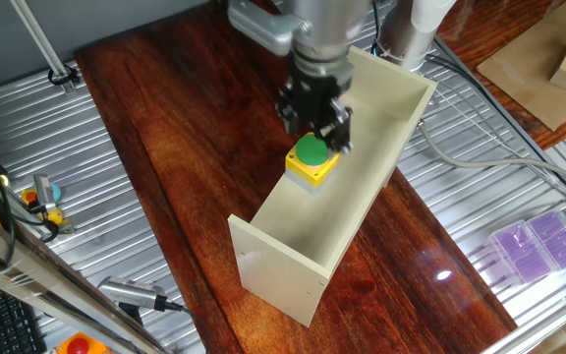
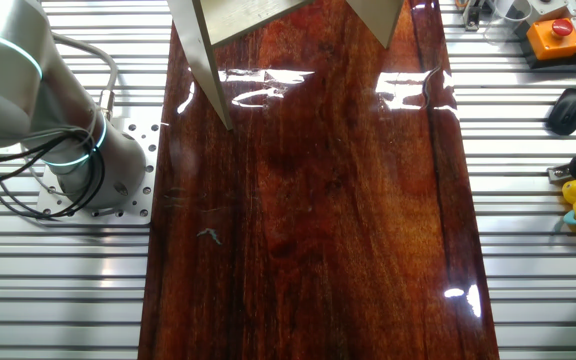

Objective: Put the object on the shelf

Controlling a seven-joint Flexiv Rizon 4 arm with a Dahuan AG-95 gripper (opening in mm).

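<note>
Shelf (image 1: pixel 362 187) near end closest to camera, trough running toward 1 o'clock on the dark wooden table (image 1: pixel 185 177).
Gripper (image 1: pixel 314 126) over mid-trough, fingers open at the green-button object (image 1: pixel 311 159); whether the object touches the shelf floor cannot be told.

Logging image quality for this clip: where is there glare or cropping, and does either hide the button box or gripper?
One fixed view: a small glare spot on the wooden tabletop; the green button box and shelf are evenly lit and sharp, the gripper is motion-blurred. The other fixed view: bright streaks of glare across the tabletop; the shelf is cropped at the top edge, box and gripper out of frame.
</note>
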